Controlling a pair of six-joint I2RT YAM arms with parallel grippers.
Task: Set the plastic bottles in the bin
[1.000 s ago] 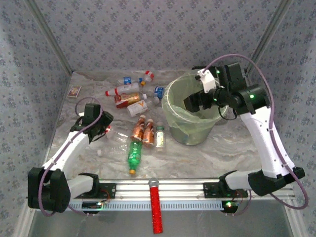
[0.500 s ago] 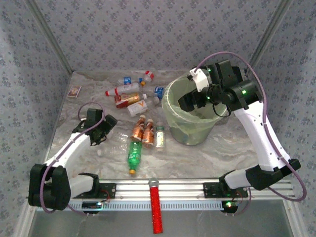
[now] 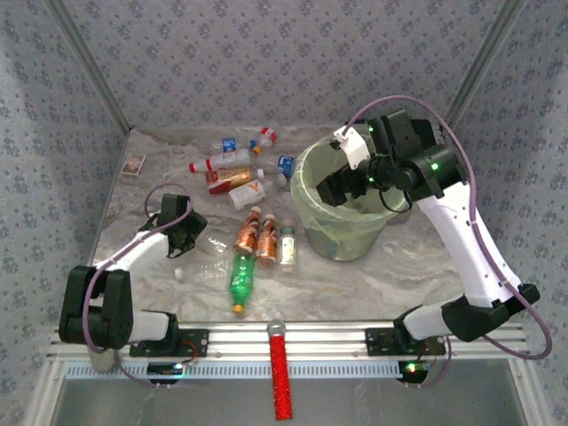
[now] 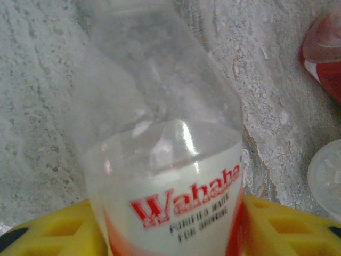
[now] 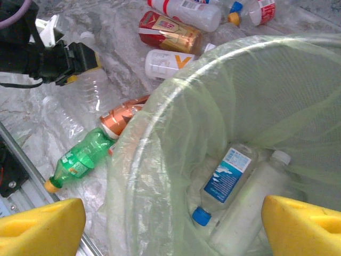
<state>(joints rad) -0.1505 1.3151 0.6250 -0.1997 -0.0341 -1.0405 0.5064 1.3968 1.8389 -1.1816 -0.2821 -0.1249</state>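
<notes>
Clear Wahaha bottle (image 4: 165, 176): label end pinched between the yellow pads (image 4: 48, 229) of the left pincer (image 4: 170, 224), neck sticking out ahead. I cannot tell if it is off the counter (image 3: 399, 266).

I judge the grip shaky: the thin, slick wall could buckle and squirt free.

A red-labelled bottle (image 4: 325, 58) sits just right of this pincer; a swing could knock it.

The bin (image 5: 160, 101) stands well off to its right, directly under the right pincer (image 5: 170, 218), which hangs wide and empty over the mouth. The arms could clash there.
</notes>
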